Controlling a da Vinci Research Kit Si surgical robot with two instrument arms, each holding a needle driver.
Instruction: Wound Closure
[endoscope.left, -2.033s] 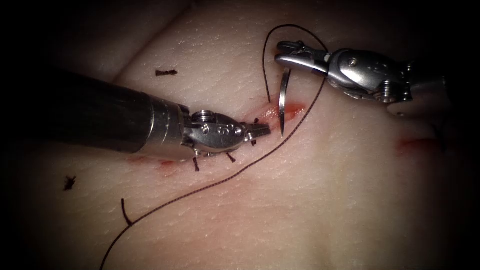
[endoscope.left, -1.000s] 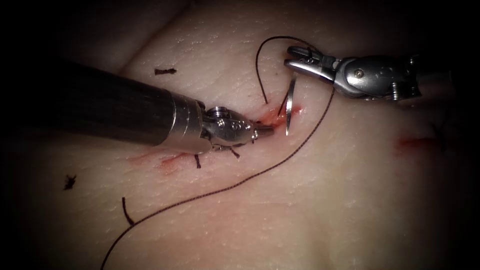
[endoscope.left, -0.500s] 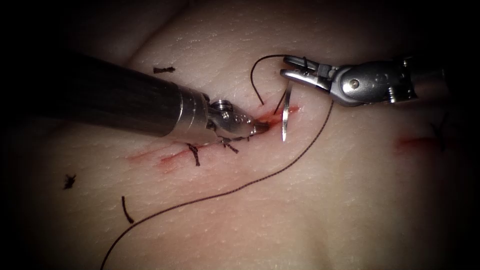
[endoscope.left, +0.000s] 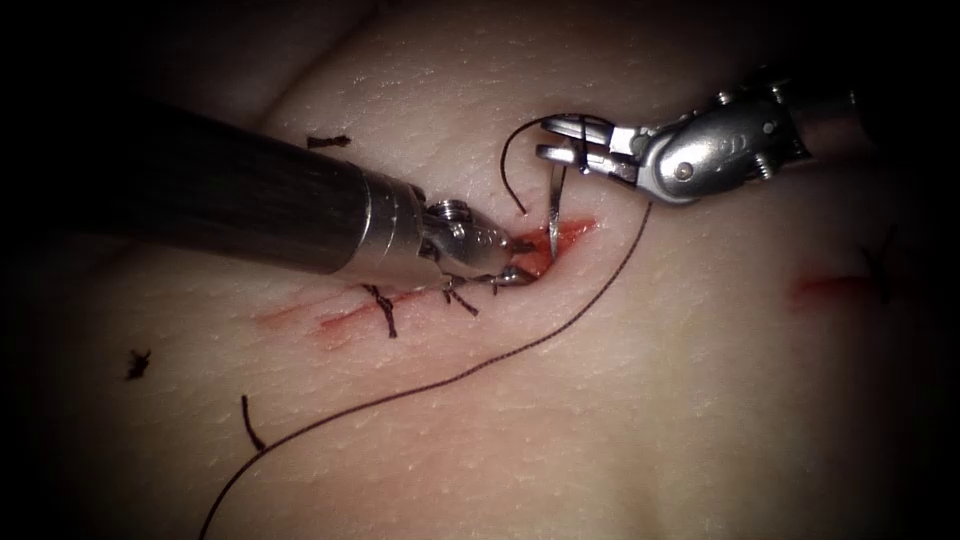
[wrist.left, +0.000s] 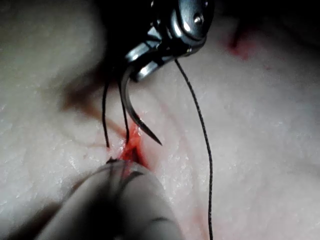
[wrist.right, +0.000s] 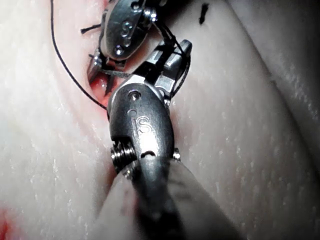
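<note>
Just needle in R tool, L tool at cut.

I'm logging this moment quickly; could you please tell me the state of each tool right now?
Left tool: fingers open at the cut, holding nothing.
Right tool: shut on the needle near its thread end, tip at the cut.

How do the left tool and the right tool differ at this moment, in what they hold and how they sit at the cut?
The right tool grips the needle near its thread end, point down over the cut; the left tool holds no needle. The left tool's tip is down at the cut's red edge, while the right tool sits above the tissue. Both are wristed metal needle drivers.
</note>
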